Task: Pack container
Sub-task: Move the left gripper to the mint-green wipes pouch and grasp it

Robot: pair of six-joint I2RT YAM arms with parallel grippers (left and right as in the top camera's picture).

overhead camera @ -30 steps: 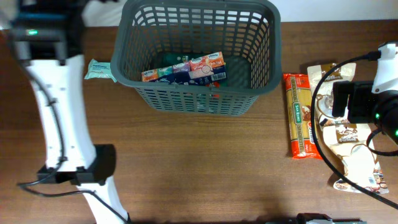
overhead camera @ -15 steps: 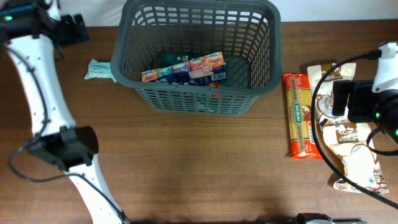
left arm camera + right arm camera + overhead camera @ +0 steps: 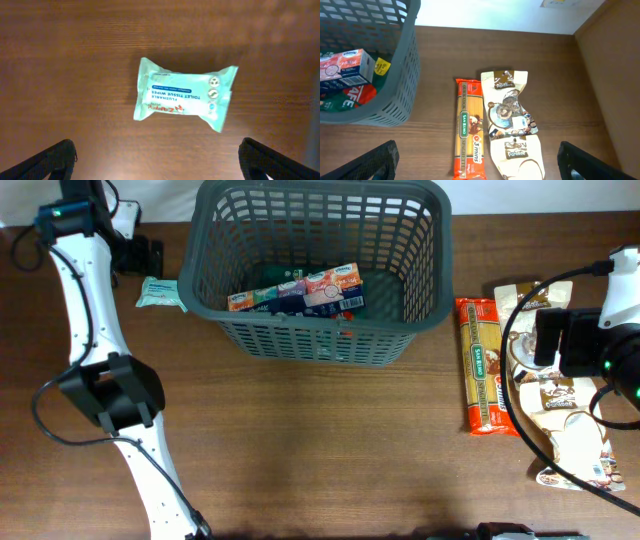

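The dark grey lattice container (image 3: 318,340) stands at the back middle of the table, with a colourful carton (image 3: 300,290) and a green packet inside. It also shows in the right wrist view (image 3: 400,75). A mint green pack of toilet tissue wipes (image 3: 158,292) lies a little way to its left. My left gripper (image 3: 138,252) is open above the wipes (image 3: 184,95), with its fingers wide apart (image 3: 160,160). My right gripper (image 3: 556,345) is open and empty (image 3: 480,160) above a spaghetti pack (image 3: 466,135) and a cream Pantree bag (image 3: 512,120).
The spaghetti pack (image 3: 485,370) and the Pantree bag (image 3: 565,430) lie side by side right of the container. The white left arm (image 3: 95,350) stretches along the table's left side. A white wall runs along the far edge of the table.
My left arm has come down and now hangs over the wipes pack. The right arm and all the packs have not moved.
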